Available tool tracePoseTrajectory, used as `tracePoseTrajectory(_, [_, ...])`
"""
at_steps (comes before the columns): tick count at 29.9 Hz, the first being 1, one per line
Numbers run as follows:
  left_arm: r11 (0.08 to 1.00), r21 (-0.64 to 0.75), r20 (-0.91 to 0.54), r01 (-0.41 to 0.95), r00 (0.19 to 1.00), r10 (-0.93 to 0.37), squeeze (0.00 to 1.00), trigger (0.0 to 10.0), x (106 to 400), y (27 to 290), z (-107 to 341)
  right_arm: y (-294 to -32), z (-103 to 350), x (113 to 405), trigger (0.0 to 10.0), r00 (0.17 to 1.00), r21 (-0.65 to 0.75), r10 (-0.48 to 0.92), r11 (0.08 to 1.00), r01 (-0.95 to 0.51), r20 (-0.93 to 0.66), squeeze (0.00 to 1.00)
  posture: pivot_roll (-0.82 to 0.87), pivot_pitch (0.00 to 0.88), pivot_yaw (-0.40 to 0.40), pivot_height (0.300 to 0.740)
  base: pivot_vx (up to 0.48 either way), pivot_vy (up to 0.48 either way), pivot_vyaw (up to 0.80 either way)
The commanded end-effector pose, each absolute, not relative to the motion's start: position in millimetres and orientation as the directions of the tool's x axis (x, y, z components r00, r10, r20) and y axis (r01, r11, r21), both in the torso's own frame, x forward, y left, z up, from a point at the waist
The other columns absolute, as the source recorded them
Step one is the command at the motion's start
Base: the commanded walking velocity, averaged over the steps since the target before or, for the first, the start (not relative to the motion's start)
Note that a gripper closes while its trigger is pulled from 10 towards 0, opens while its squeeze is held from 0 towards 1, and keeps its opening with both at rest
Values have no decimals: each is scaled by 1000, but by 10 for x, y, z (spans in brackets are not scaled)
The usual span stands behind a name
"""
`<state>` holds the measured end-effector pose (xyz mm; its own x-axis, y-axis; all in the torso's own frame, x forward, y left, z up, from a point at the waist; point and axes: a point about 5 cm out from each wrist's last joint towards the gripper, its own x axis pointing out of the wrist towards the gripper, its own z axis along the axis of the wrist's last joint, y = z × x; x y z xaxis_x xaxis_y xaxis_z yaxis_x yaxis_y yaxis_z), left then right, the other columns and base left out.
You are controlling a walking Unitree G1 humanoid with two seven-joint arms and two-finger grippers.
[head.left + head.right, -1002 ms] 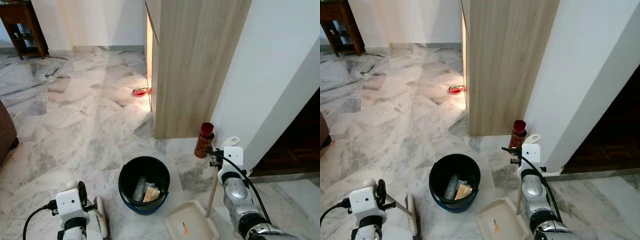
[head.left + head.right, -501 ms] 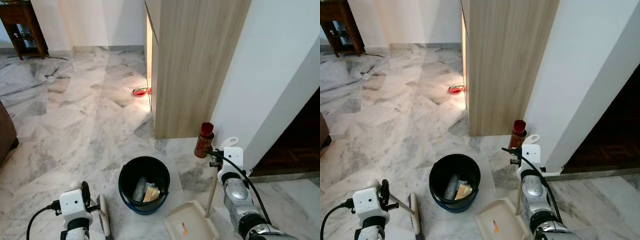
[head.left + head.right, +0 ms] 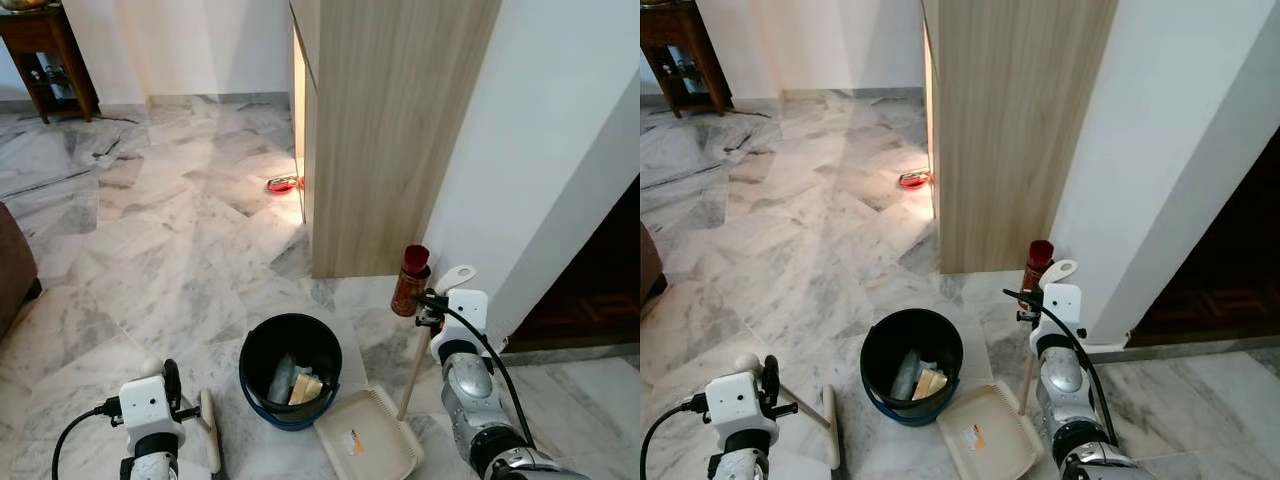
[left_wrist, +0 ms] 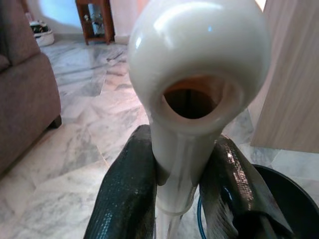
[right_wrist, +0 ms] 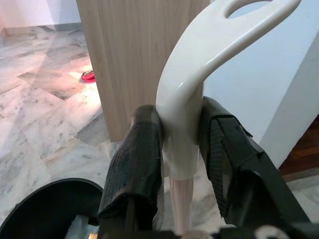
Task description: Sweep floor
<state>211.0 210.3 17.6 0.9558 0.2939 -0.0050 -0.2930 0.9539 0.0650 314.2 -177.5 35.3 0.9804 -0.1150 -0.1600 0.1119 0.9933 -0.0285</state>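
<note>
No readable labels. Left gripper (image 4: 182, 184) clamped on broom (image 3: 830, 440), head on floor left of bin (image 3: 290, 370). Right gripper (image 5: 182, 164) clamped on dustpan (image 3: 368, 447) handle, pan beside bin

- My head views are bright and sharp under even daylight.
- A warm glow spills from the gap beside the wooden cabinet (image 3: 390, 130) onto the marble floor (image 3: 150, 250), which shows soft glare.
- The doorway (image 3: 600, 270) at my right is in deep shadow.
- In my wrist views the handles are close and blurred, with highlights on the white plastic.
</note>
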Motion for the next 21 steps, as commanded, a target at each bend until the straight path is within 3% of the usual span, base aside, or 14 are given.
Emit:
tracePoseTrajectory(1, [954, 84, 75, -289, 956, 283, 0, 10000, 2167, 2109, 317, -1771, 474, 3217, 10000, 988, -14, -116, 993, 115, -102, 0, 104, 0, -34, 740, 0, 0, 0])
tracePoseTrajectory(18, [938, 85, 89, -336, 940, 329, 0, 10000, 2158, 2155, 365, -1794, 551, 3278, 10000, 989, -7, -124, 992, 124, -84, 0, 106, 0, -43, 740, 0, 0, 0])
tracePoseTrajectory(21, [937, 85, 89, -339, 939, 331, 0, 10000, 2154, 2152, 366, -1806, 559, 3284, 10000, 989, -9, -126, 992, 126, -83, 0, 103, 0, -42, 740, -240, 0, 0])
